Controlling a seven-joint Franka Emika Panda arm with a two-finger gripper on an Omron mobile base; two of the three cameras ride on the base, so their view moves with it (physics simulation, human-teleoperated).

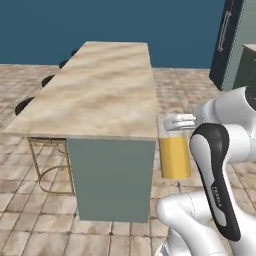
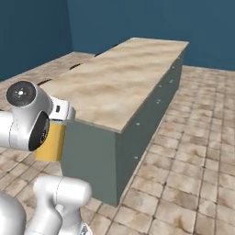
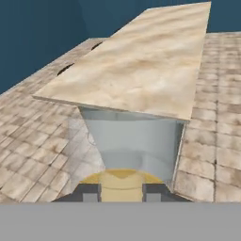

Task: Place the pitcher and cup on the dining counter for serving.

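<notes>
My gripper [image 1: 174, 135] is shut on the rim of the pitcher [image 1: 175, 158], a clear cylinder filled with orange-yellow liquid. It hangs upright in the air just right of the near end of the dining counter [image 1: 100, 90], at or above the level of its top. In the right base view the pitcher [image 2: 51, 142] shows behind my arm, left of the counter [image 2: 119, 78]. In the hand view the pitcher's glass wall and liquid [image 3: 121, 178] sit between my fingertips [image 3: 89, 193], with the counter's top [image 3: 141, 61] stretching away ahead. The cup is out of view.
Dark round stools [image 1: 23, 105] line the counter's far left side, with a gold wire stool frame [image 1: 50, 165] under its near corner. A tall dark cabinet [image 1: 232, 45] stands at the back right. Tiled floor [image 2: 197, 151] lies open right of the counter.
</notes>
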